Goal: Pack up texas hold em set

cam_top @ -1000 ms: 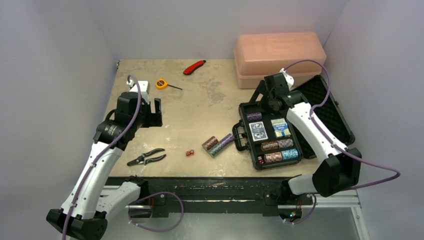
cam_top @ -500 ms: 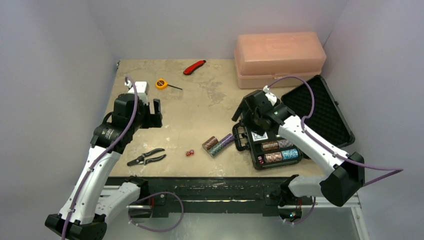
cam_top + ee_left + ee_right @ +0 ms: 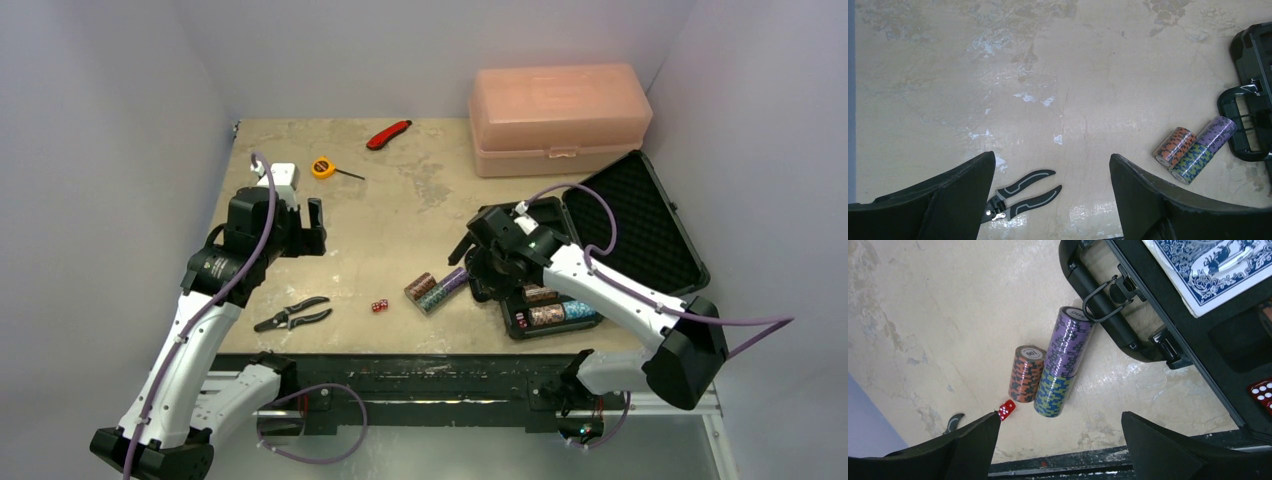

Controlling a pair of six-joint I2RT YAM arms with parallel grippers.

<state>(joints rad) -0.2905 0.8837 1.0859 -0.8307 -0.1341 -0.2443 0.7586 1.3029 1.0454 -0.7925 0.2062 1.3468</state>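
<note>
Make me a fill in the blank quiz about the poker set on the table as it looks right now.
1. The black case lies with its lid ____.
2. The loose dice on the table are ____ in colour.
3. Unlike the case, the pink box has its lid ____.
4. The right hand hangs above the chip rolls holding ____.
Missing words: open; red; shut; nothing.

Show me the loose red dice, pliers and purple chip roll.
red dice (image 3: 379, 306), top view, middle of the pair.
pliers (image 3: 1038, 196), left wrist view, lower handle.
purple chip roll (image 3: 1068, 342), right wrist view, its side.
</note>
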